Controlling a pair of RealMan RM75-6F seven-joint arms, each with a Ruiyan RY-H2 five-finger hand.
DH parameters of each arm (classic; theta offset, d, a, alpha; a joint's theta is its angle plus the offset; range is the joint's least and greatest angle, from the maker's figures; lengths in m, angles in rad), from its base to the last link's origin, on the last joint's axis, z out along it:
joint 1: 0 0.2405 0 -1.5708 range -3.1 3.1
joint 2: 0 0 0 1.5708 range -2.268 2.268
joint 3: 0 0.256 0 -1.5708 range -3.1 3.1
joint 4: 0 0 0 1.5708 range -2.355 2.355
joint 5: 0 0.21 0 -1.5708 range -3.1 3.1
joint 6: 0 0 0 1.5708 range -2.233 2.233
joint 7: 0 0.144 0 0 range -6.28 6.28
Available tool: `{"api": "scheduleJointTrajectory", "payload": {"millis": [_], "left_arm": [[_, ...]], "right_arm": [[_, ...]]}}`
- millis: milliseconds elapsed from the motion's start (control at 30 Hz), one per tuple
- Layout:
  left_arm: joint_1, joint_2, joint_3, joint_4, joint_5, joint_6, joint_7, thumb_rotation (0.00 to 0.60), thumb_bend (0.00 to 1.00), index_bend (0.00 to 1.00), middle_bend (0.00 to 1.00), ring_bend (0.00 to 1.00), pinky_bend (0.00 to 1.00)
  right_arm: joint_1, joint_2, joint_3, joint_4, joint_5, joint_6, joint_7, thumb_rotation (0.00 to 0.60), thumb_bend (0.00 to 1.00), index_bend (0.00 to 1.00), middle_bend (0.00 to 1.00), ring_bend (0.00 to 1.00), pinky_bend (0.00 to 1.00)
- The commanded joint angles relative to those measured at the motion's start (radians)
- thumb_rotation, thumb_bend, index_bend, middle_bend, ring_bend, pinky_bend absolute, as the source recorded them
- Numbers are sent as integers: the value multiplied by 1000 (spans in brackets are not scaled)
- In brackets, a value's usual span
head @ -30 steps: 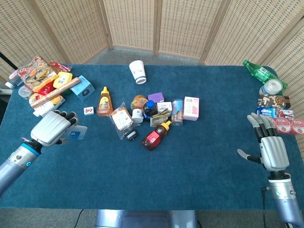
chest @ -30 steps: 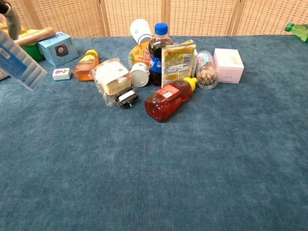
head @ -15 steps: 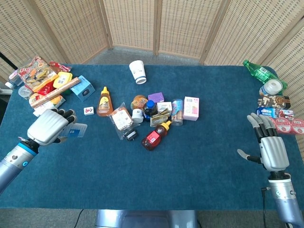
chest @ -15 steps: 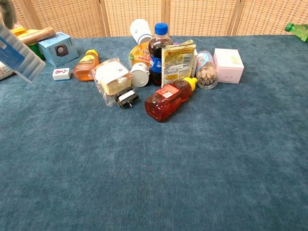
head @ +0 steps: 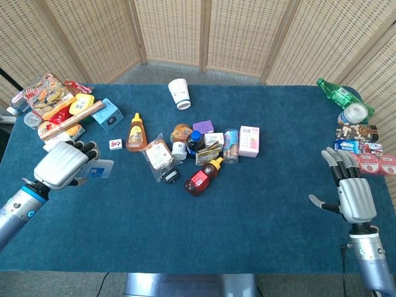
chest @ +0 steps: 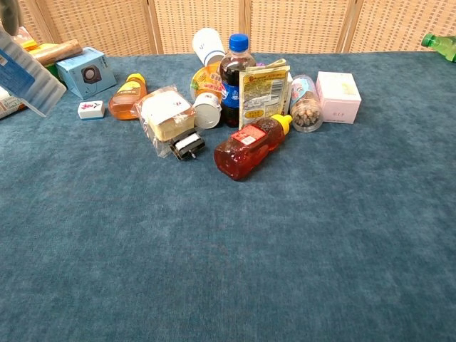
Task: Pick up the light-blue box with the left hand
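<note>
My left hand (head: 62,164) hovers over the table's left side and grips the light-blue box (head: 101,168), which sticks out to the right of its fingers. In the chest view the same box (chest: 30,74) hangs tilted at the far left, clear of the cloth, with only a fingertip (chest: 8,14) of that hand showing at the corner. My right hand (head: 352,193) hovers at the right side of the table, fingers spread and nothing in it.
A snack pile (head: 54,102) and a darker blue box (head: 109,114) lie behind the left hand. Bottles, jars and packets cluster mid-table around a red syrup bottle (chest: 249,147). A pink box (chest: 338,96) and white cup (head: 179,93) stand nearby. More goods (head: 357,133) line the right edge.
The left hand has drawn slightly back to the left and the light-blue box has risen a little higher in the chest view. The right hand has not moved.
</note>
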Motion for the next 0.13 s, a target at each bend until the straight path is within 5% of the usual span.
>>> {"api": "scheduleJointTrajectory", "payload": {"millis": [33, 133], "left_arm": [[1, 1, -1, 2, 0, 1, -1, 600, 203, 604, 357, 484, 577], [2, 2, -4, 5, -2, 1, -7, 600, 203, 605, 357, 484, 577]], "right_arm": [[0, 0, 0, 0, 1, 0, 0, 600, 0, 0, 0, 0, 0], [0, 0, 1, 0, 3, -1, 1, 600, 0, 0, 0, 0, 0]]}}
